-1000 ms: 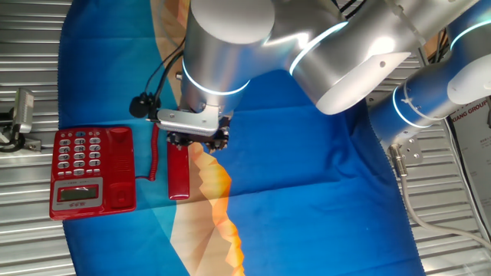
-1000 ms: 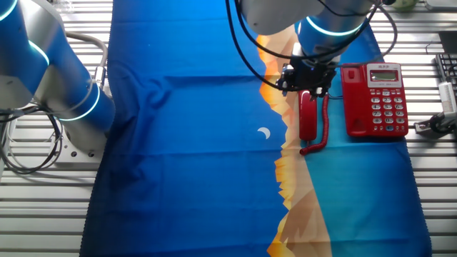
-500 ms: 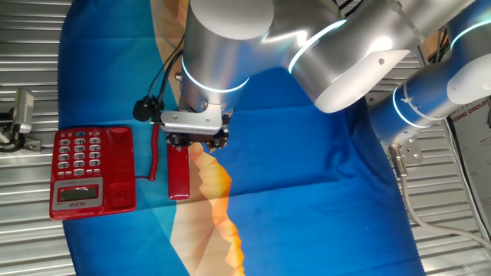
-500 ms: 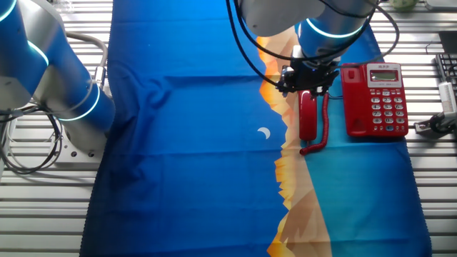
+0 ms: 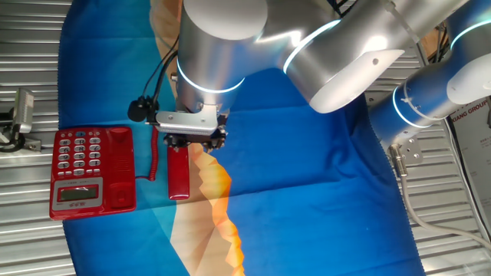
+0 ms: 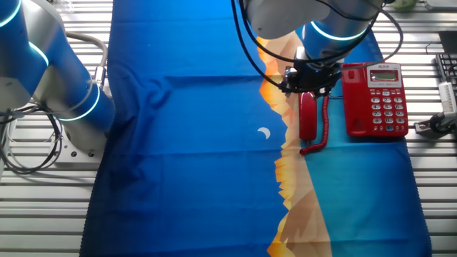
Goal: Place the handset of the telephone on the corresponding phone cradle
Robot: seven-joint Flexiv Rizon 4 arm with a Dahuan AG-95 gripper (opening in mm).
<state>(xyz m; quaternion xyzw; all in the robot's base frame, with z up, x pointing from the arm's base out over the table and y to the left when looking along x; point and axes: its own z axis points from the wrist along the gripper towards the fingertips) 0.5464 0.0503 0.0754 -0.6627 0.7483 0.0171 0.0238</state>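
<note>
The red handset [image 5: 179,172] lies flat on the blue cloth [image 5: 307,192] just right of the telephone [image 5: 92,170], its cradle [image 5: 120,169] unfilled; the gripper [image 5: 190,141] sits over its far end, jaws' grip unclear, so lifting and placing remain.

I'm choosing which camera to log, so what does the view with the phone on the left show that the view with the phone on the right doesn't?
Only the phone-left view shows a label at the right edge. Only the phone-right view shows a small white crescent printed on the blue cloth and a keyboard corner at the right edge. Both show the gripper over one end of the handset, which lies on the cloth beside the telephone, its coiled cord between them, and the phone cradle unoccupied.
</note>
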